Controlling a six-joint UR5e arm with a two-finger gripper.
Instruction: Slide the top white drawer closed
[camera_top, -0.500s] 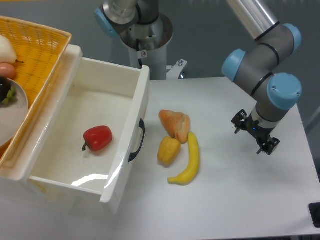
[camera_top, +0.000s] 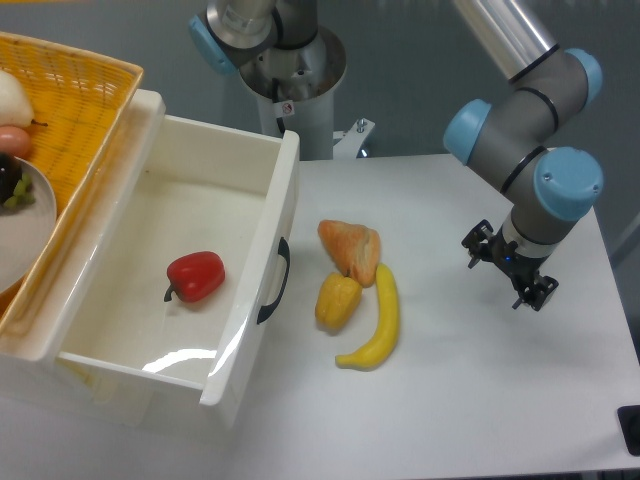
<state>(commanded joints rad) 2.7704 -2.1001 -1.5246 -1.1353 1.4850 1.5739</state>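
The top white drawer stands pulled far out of the cabinet, its glossy front with the black arched handle facing right. A red bell pepper lies inside it. My gripper hangs over the right part of the table, well apart from the drawer, pointing down; its fingers are wide open. Nothing is seen held in it.
A croissant, a yellow pepper and a banana lie just right of the drawer front. A yellow woven basket with a plate of fruit sits on the cabinet top at left. The arm's base stands behind.
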